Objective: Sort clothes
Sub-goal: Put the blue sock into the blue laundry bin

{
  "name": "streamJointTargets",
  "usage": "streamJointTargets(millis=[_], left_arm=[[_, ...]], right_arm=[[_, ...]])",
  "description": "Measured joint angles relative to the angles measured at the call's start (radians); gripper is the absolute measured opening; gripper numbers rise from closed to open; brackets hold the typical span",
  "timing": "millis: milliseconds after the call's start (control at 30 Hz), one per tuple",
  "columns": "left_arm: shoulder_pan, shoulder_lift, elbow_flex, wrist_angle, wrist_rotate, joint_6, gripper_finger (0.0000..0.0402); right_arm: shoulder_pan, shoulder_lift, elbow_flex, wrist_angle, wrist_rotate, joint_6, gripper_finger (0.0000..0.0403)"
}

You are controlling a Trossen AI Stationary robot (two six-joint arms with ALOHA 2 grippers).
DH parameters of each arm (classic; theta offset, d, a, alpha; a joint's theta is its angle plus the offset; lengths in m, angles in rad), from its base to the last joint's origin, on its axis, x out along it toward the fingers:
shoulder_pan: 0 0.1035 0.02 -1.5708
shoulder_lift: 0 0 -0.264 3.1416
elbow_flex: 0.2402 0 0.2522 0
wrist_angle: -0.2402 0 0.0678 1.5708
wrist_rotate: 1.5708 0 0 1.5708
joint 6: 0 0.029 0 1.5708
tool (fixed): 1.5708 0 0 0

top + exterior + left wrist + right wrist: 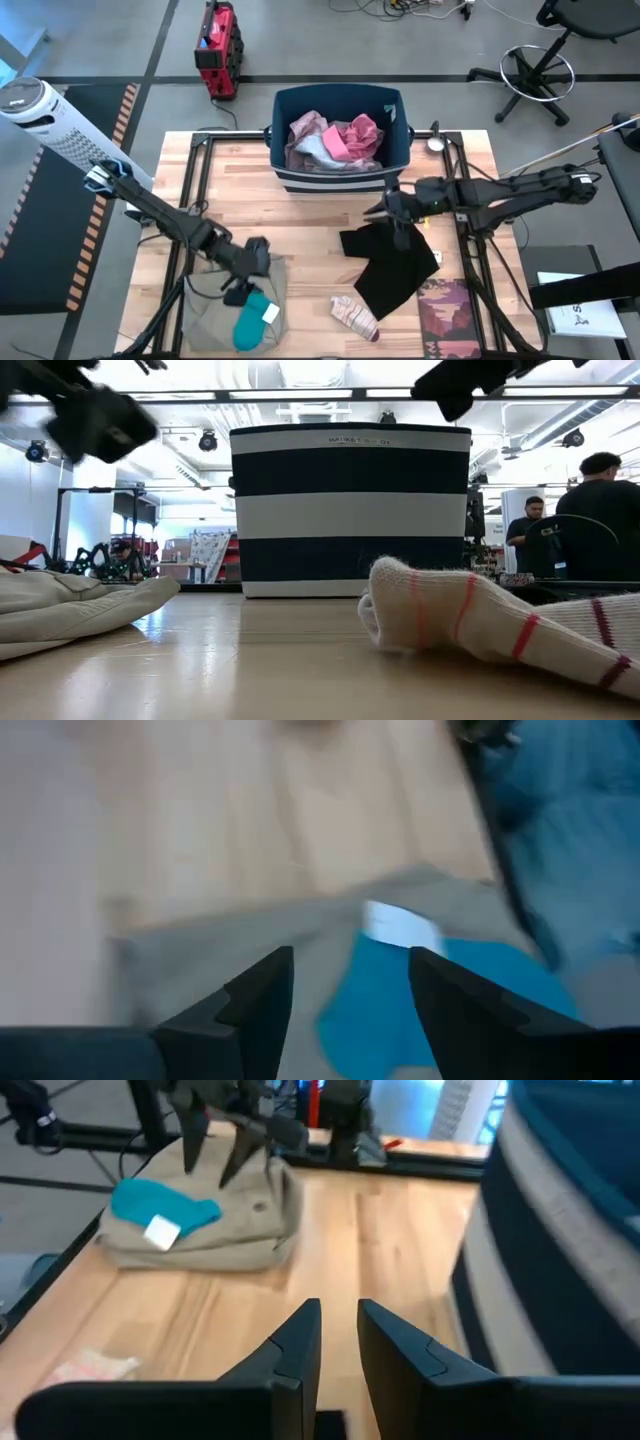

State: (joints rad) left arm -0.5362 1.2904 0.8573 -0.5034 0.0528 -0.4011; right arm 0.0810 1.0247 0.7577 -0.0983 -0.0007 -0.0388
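The left gripper (243,290), fingers spread and empty, is held above the teal piece (252,318) on the khaki trousers (215,312) at the desk's front left corner. The right gripper (400,235), narrowed with nothing visibly held, is poised over the black garment (395,268); a shallow pinch could slip off. The striped sock (480,622) is shown close only in the low view; the bin's (392,150) pink contents only from above.

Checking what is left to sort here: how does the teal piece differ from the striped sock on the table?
The teal piece is plain blue-green with a white tag; the striped sock is pale with red stripes. The teal piece lies on top of the folded khaki trousers below the left gripper; the sock lies on the bare table. Both are small, outside the bin, and not held.
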Motion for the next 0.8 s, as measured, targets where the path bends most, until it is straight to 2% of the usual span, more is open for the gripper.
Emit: streamJointTargets(millis=[233,533,700,800], left_arm=[[-0.105,0.115,0.069,-0.055,0.017,-0.103,0.0193],[-0.131,0.274,0.065,-0.077,0.016,-0.158,0.0175],[-0.131,0.339,0.065,-0.092,0.016,-0.166,0.0155],[-0.131,0.359,0.065,-0.092,0.016,-0.165,0.0129]], right_arm=[[0.046,0.051,-0.024,0.022,0.001,0.016,0.0064],[0.053,0.092,-0.024,0.037,0.002,0.014,0.0071],[0.053,0.088,-0.024,0.038,0.002,0.014,0.0057],[0.053,0.089,-0.024,0.037,0.001,0.014,0.0048]])
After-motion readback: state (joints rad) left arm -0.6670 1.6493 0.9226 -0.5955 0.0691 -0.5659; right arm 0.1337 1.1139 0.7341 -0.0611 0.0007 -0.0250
